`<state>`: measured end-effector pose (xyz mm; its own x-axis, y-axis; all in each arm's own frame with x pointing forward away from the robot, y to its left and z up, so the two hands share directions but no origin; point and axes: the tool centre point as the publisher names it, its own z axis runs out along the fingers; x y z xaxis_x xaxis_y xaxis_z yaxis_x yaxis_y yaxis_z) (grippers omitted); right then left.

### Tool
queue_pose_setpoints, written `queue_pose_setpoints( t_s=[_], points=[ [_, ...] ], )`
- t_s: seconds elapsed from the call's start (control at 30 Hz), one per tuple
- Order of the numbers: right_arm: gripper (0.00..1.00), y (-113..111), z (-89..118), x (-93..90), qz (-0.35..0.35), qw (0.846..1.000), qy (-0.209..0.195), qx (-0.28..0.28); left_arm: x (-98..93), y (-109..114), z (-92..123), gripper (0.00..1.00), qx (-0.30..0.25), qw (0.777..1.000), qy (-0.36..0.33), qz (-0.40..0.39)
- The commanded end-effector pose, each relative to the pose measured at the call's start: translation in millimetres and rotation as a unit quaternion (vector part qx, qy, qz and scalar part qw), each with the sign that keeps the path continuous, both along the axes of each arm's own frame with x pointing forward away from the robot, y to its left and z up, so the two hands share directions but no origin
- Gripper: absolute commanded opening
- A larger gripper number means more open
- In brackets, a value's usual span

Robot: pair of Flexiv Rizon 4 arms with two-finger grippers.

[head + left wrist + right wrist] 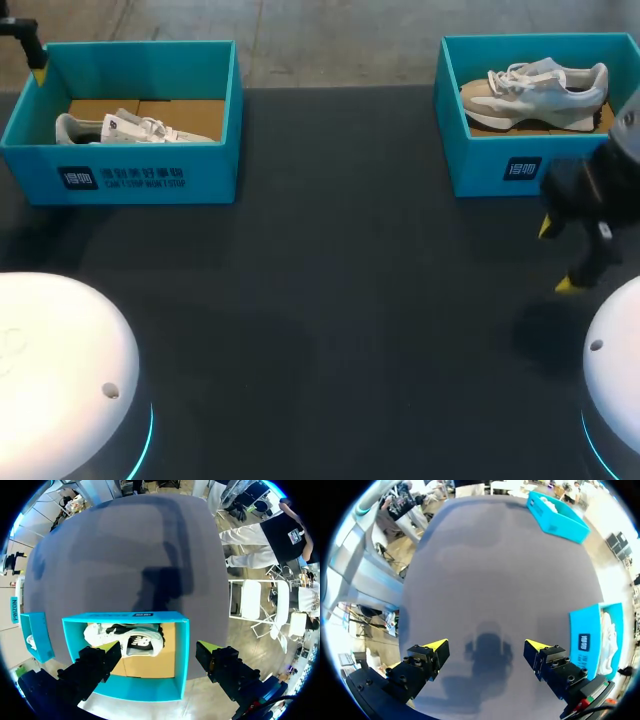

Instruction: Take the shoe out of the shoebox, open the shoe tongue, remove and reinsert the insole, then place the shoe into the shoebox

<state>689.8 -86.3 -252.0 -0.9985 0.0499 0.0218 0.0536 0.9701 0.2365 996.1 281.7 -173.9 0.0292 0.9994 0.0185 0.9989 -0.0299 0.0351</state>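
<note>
I judge this to be the very first step: nothing has been lifted out yet. My left claw (pixel 159 652) hangs over the left shoebox (pixel 150 178) with its jaws spread wide and nothing between them. One finger is above the inside of the box and the other is out past the box's side. The left shoe (pixel 125 640), pale with dark patches, lies inside on the cardboard floor, ahead of my fingers and closer to one end of the box than the other.

My right claw (pixel 486 647) is released and empty too, above bare worktop (pixel 330 300) just in front of the right shoebox (pixel 480 165). A second pale shoe (pixel 540 90) lies in that box, its sole toward the front wall.

The next move, as I see it, falls to the right arm. It needs to shift until both fingers clear the walls, then drop into the box and close on the shoe somewhere firm — the heel collar or the midfoot rather than the loose laces. The box wall is the hazard, because a finger catching it would drag the whole box.

As for writing, each box front carries a dark label (pixel 122 178) with dark print beside it, and the left shoe's flank shows a dark logo patch (pixel 137 642) — I leave those unread.
</note>
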Motion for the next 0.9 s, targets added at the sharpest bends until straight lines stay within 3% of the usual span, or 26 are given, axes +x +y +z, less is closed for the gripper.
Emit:
queue_pose_setpoints(
  t_s=[0.03, 0.37, 0.9],
  points=[
    [1.00, -0.4, 12.9, 21.6, -0.006, 0.999, 0.023, -0.022, -1.2, 0.0, 0.1, 1.00, 0.001, 1.000, -0.001, 0.000],
    [1.00, -8.1, 36.8, 55.7, -0.025, 0.999, 0.018, -0.035, -1.2, 0.0, 0.1, 1.00, 0.001, 1.000, -0.001, 0.000],
    [1.00, -8.3, 44.6, 94.4, -0.050, 0.998, 0.021, -0.038, -1.2, 0.0, 0.1, 1.00, 0.001, 1.000, -0.001, 0.000]
  ],
)
